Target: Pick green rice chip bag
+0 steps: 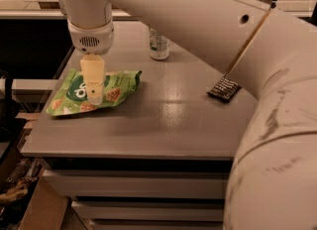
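Camera view: arm (198, 21) angled down, hand (95, 97) vertical over green rice chip bag (121, 86); grip unclear.

Grey table (188, 125) over pale drawers (133, 184), dim warm light

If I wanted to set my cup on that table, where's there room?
The table is bare in the middle, between the green rice chip bag and the small dark wrapper, and so is the whole front strip. The left side is crowded: the gripper hangs right over the bag. At the back stands a drink can, with the arm crossing above.
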You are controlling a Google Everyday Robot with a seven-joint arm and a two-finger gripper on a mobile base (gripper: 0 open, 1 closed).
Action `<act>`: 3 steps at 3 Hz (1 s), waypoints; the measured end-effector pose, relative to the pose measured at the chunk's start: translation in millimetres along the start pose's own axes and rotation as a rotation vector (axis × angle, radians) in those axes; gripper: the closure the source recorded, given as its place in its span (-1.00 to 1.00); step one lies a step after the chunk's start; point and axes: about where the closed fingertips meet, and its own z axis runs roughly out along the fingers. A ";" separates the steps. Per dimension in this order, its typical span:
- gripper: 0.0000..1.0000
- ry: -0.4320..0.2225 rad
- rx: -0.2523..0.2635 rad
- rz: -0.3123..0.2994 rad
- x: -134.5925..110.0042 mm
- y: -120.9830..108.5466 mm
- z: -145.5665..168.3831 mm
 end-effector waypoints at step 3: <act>-0.21 0.005 -0.096 0.035 -0.8 3.3 51.3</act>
